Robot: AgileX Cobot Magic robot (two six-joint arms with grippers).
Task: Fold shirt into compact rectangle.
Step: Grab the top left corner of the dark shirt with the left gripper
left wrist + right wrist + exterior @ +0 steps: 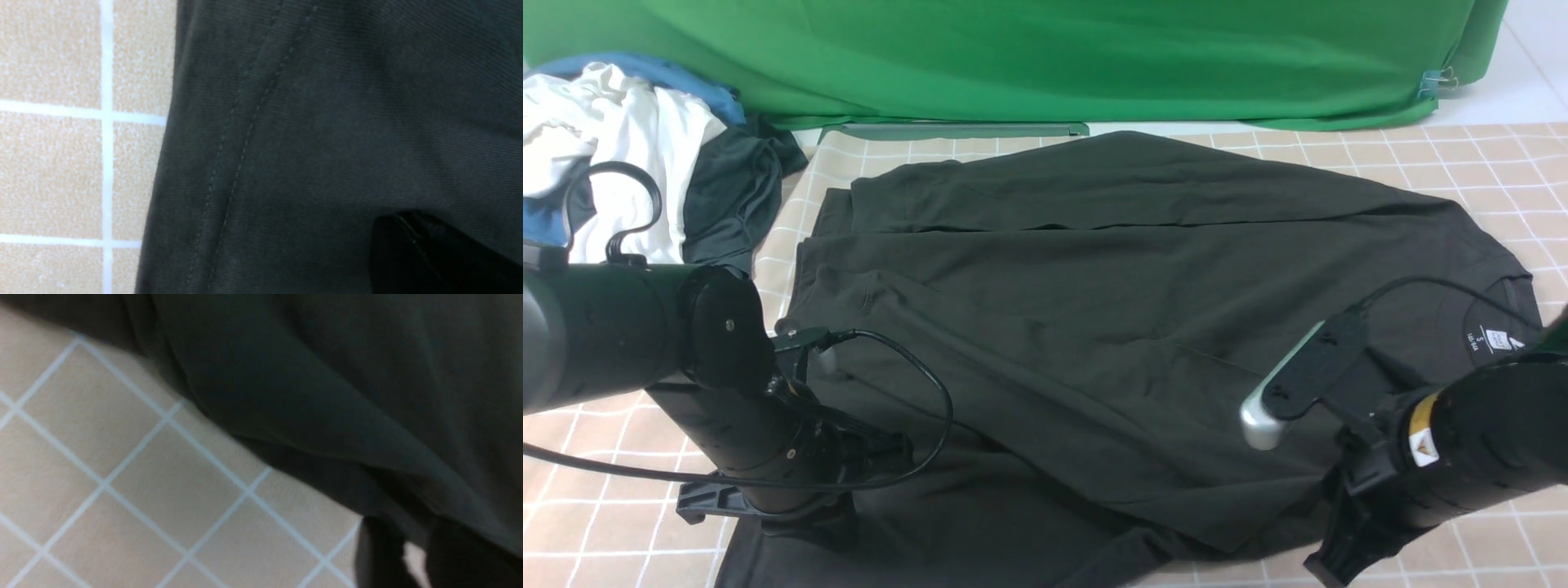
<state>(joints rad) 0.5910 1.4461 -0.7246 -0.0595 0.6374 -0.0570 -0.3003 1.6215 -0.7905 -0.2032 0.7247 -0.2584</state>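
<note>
The black shirt (pixel 1094 310) lies spread across the checked tablecloth (pixel 1503 155), partly folded over itself, with its white neck label (pixel 1494 339) at the right. My left gripper (pixel 882 453) rests low on the shirt's near left part. In the left wrist view its fingers (pixel 412 253) are shut and lie on the cloth beside a stitched hem (pixel 241 143); I cannot tell if any cloth is pinched. My right gripper (pixel 1335 559) is at the shirt's near right edge. In the right wrist view it (pixel 412 539) shows a gap with tablecloth between the fingers, and the shirt's edge (pixel 327 428) lies over their tips.
A pile of clothes sits at the far left: a white garment (pixel 629 139), a dark charcoal one (pixel 731 196) and a blue one (pixel 686 77). A green backdrop (pixel 1013 57) hangs behind the table. Bare tablecloth shows at the near left (pixel 605 523).
</note>
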